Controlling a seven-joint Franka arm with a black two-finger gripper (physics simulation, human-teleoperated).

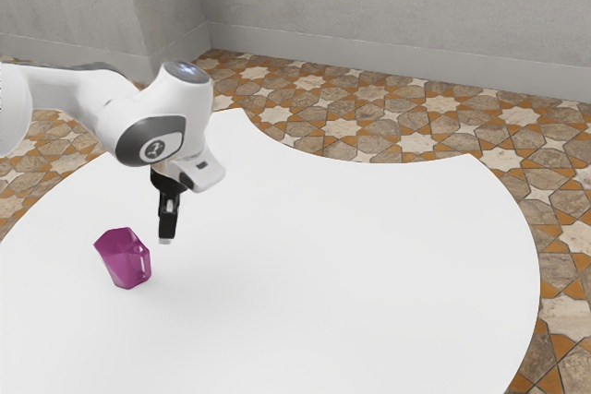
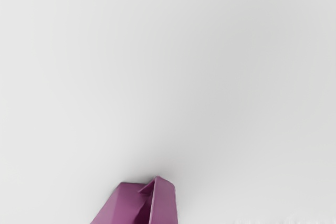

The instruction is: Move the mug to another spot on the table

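Note:
A purple faceted mug (image 1: 124,257) stands on the white table (image 1: 351,256) near the exterior view's left, leaning slightly. My gripper (image 1: 166,239) hangs just above the table, a short way to the right of the mug and a little beyond it, not touching it. It holds nothing. In the wrist view the mug's (image 2: 139,203) rim and handle side show just under my hand, against the bare white tabletop.
The round white table stretches wide toward the exterior view's right and front. Its curved edge (image 1: 517,200) borders a patterned tile floor (image 1: 416,108). Grey walls stand behind.

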